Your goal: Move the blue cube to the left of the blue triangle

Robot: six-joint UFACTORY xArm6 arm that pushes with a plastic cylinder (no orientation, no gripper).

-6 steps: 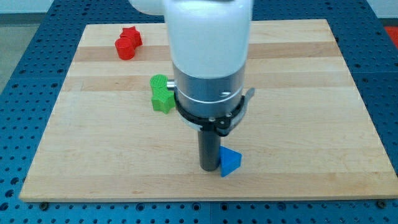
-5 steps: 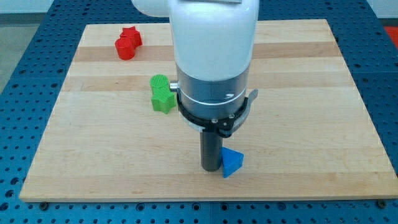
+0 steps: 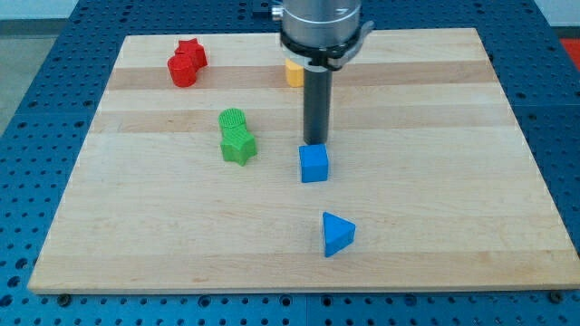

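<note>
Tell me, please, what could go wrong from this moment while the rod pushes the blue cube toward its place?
1. My tip stands just behind the blue cube, toward the view's top. A straight push downward may drive it into the blue triangle and shift it.
2. A sideways push toward the view's left could send the cube against the green blocks.

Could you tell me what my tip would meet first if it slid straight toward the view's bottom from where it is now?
Probably the blue cube: my tip sits just behind its top edge, seemingly touching, though depth is unclear. The blue triangle lies further down, slightly to the view's right.
</note>
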